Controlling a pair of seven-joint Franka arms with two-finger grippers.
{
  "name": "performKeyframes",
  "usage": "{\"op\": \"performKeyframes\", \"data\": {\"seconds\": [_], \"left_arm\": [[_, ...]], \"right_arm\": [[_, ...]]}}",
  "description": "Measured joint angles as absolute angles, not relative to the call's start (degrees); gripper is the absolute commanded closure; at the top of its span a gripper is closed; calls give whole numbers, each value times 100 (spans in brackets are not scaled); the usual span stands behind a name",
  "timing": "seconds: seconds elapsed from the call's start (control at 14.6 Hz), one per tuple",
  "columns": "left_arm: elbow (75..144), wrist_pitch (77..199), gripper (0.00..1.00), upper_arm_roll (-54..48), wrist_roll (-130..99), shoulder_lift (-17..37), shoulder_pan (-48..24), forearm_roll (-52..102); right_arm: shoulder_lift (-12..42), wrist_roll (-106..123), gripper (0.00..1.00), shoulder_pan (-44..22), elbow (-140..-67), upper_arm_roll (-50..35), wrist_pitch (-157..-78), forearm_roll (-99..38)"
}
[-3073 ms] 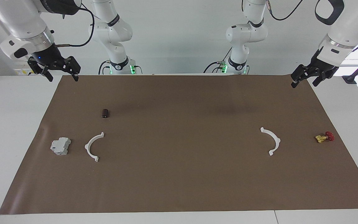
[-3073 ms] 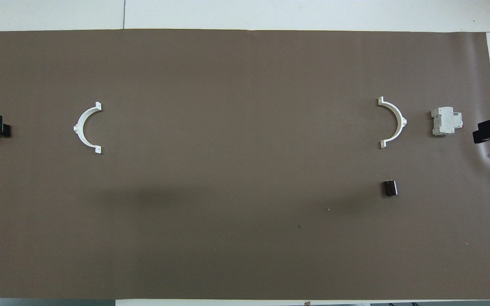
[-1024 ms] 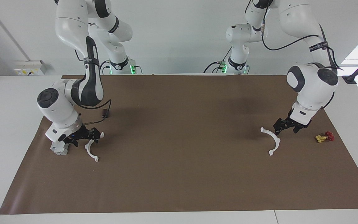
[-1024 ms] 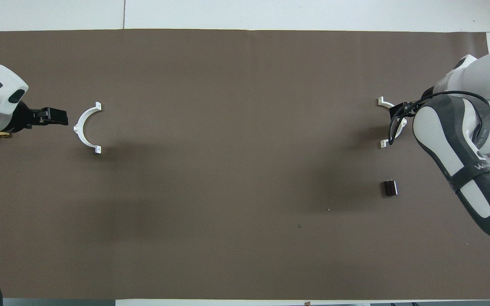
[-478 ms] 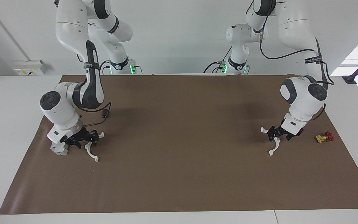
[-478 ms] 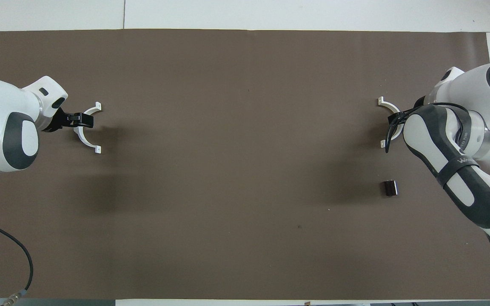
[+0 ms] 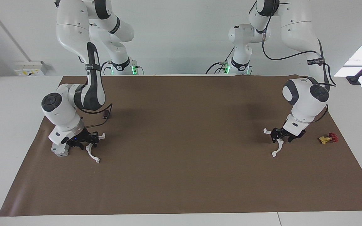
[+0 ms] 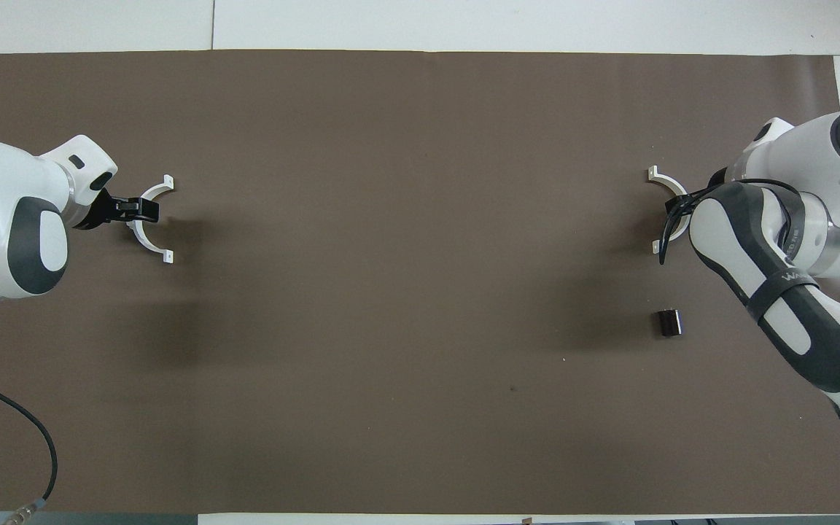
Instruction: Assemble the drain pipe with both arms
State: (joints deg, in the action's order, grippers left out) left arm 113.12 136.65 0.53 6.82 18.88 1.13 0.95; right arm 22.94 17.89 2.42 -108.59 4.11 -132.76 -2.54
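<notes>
The drain pipe lies as two separate white half rings on the brown mat [image 7: 181,188], one at each arm's end of the table and well apart.

The half ring under the left gripper [image 7: 280,135] is the one at the left arm's end [image 7: 277,147]. Its two end tabs line up along a line running from nearer the robots to farther from them, and its open side faces the middle of the table, with the bulge toward the gripper's wrist. The left gripper is down at the middle of this arc, its fingers [image 8: 144,209] reaching over the rim. Whether they are pressed onto the plastic or merely straddling it cannot be told.

The other half ring [image 7: 92,154] sits under the right gripper [image 7: 90,138], mirrored: tabs again lined up from nearer to farther, open side toward the table's middle, bulge toward the gripper's wrist. The right gripper is low over the arc's middle. In the overhead view the arm hides it, so the state of its fingers cannot be told either.

Just beside the right gripper's wrist, toward the table's end, stands a grey block [image 7: 60,150]. A small dark cylinder [image 8: 669,322] lies nearer the robots than that gripper. Beside the left gripper, toward its end of the table, lies a yellow-and-red valve [image 7: 328,138].

There are no containers on the mat.
</notes>
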Motion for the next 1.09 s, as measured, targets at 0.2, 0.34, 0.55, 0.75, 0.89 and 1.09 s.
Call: {"op": "performKeyframes", "data": {"seconds": [0.2,0.34,0.55,0.75,0.89,1.09], "left_arm": [[11312,13681,100,57,682,1888,114,95],[11312,13684,100,60,683,1887,116,94],[11312,13684,100,69,683,1887,129,94],[11305,13684,100,81,683,1863,147,94],[11280,13684,100,81,683,1806,166,94],[11272,13640,100,82,683,1623,181,94]], "right_arm": [[2296,1818,47,259,-10878,411,-13299,-254],[2296,1820,49,259,-10890,411,-13308,-255],[2297,1821,51,259,-10934,410,-13341,-255],[2296,1822,64,259,-10944,410,-13353,-255],[2296,1822,85,259,-10945,408,-13355,-255],[2295,1823,100,257,-10941,401,-13358,-258]]}}
